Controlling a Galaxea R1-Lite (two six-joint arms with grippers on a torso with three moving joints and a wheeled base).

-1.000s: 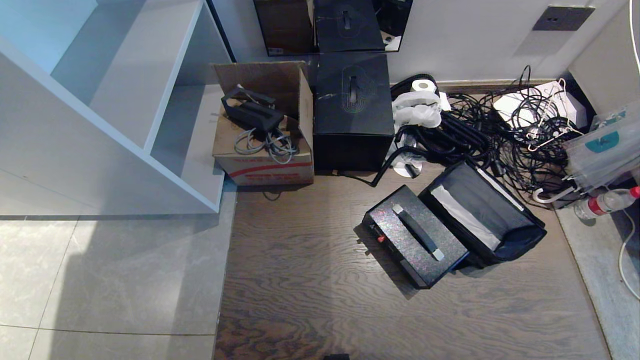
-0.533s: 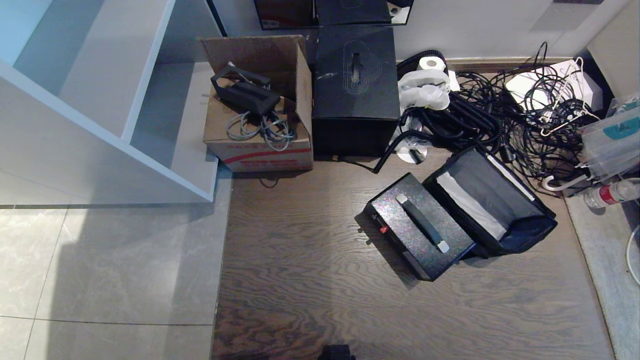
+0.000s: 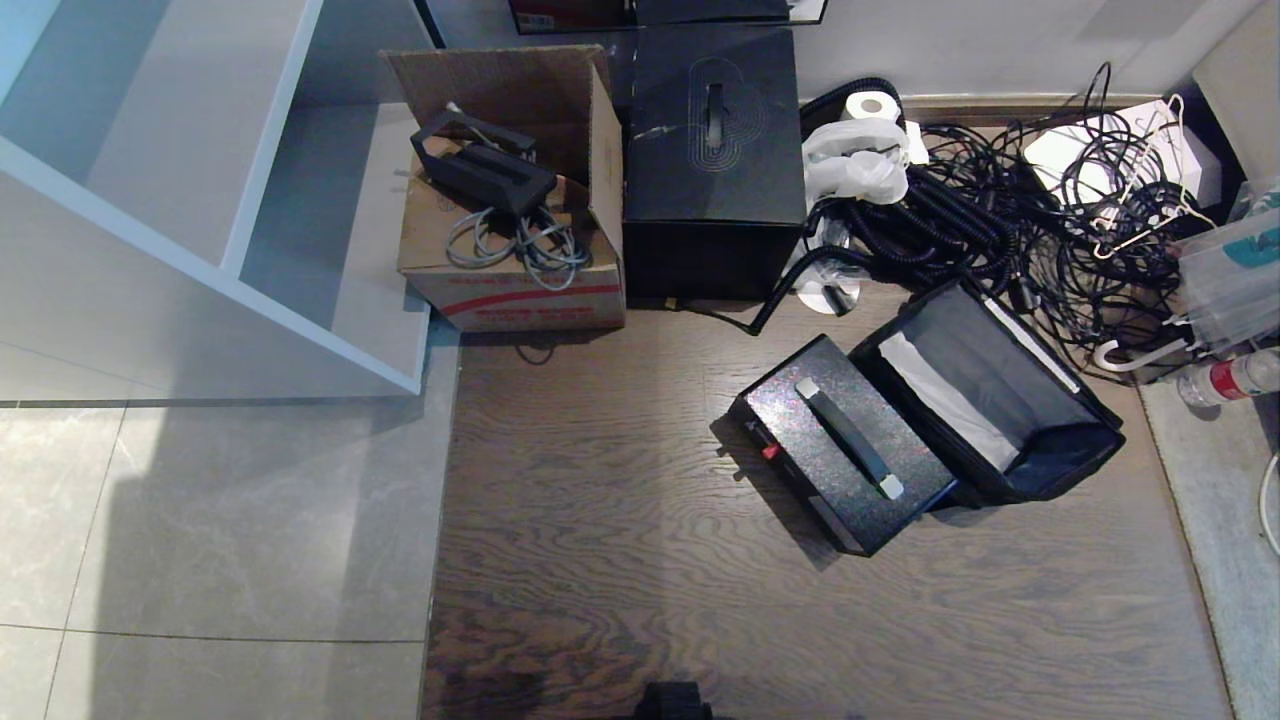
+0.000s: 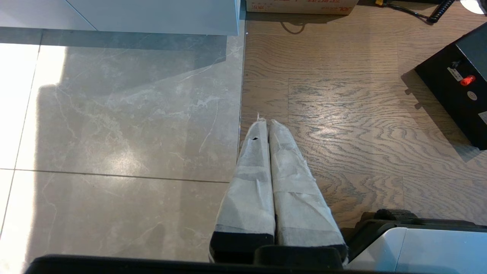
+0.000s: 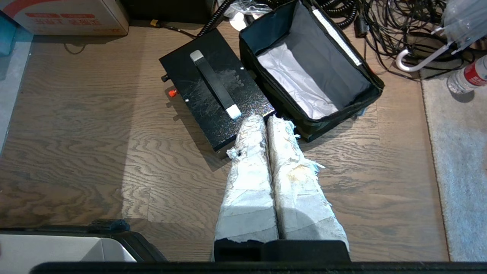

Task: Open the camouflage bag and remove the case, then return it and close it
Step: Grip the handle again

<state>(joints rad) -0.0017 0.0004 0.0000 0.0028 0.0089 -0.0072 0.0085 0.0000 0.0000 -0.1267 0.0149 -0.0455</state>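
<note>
- Case (image 3: 845, 455) on wood floor (image 3: 600, 560), centre-right of frame — touching open bag (image 3: 1000, 410) on its right.
- Left gripper (image 4: 265, 123), right gripper (image 5: 264, 120): fingers pressed together, empty.

The head camera looks steeply down from high up onto the wood floor (image 3: 620, 520). Each wrist camera peers forward along its own wrapped fingers, low and close. The right wrist and head views share the case (image 5: 213, 89) and open bag (image 5: 312, 76); the left wrist catches just the case's edge.
</note>
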